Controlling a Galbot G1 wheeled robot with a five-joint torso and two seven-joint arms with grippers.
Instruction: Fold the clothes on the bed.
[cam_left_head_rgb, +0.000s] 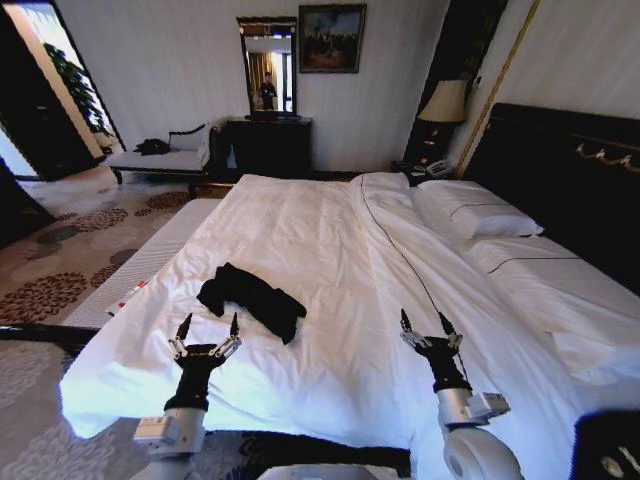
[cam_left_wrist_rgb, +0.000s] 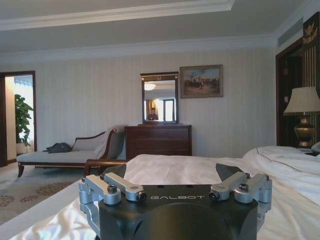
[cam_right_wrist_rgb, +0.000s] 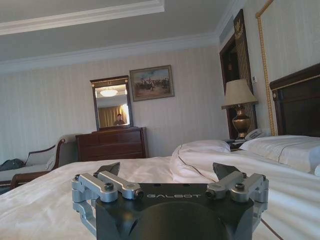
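Observation:
The clothes lie crumpled as a small black bundle on the white duvet of the bed, left of its middle and toward the near edge. My left gripper hovers open just in front of the bundle, a little to its left, with nothing between its fingers. My right gripper stands open over bare duvet well to the right of the clothes. In the left wrist view the left gripper's fingers spread wide over the bed. The right wrist view shows the right gripper's fingers apart above the duvet.
White pillows lie against the dark headboard at the right. A lamp stands on the nightstand. Beyond the bed are a dark dresser with mirror and a pale chaise lounge holding a dark bundle. Patterned carpet lies to the left.

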